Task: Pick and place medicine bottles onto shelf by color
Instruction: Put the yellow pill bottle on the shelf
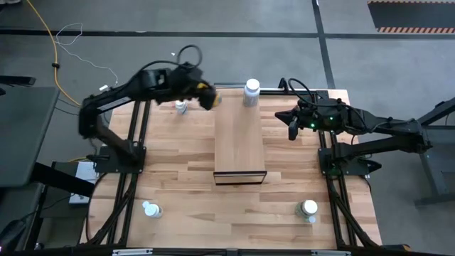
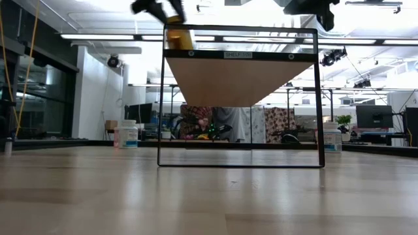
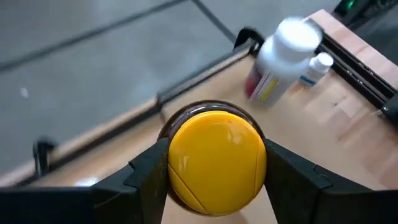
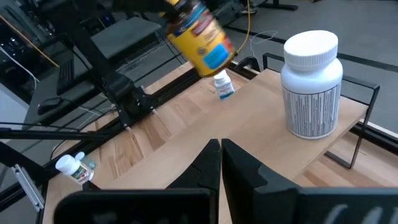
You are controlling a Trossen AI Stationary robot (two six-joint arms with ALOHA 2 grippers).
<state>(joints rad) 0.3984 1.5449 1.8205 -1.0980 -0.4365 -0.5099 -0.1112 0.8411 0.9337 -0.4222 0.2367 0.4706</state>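
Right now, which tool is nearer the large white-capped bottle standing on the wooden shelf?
Right. The left tool, holding the amber yellow-capped bottle, hangs just beside the white bottle; the right tool sits slightly nearer.

The striped butcher-block tabletop (image 1: pixel 178 185) sits on a gray floor (image 1: pixel 213 18). Beyond the tabletop's far-left corner, a yellow cable (image 1: pixel 50 35) and a thin white wire (image 1: pixel 78 43) trail over that floor. Near the tabletop's far-right side, hazard-striped tape (image 1: pixel 412 30) marks the floor. Behind the tabletop, monitors (image 2: pixel 374 116) and draped patterned cloths (image 2: pixel 261 124) stand under ceiling strip lights (image 2: pixel 104 36).

Glossy yellow cap (image 3: pixel 216 160); smooth light-wood shelf (image 1: pixel 239 139)
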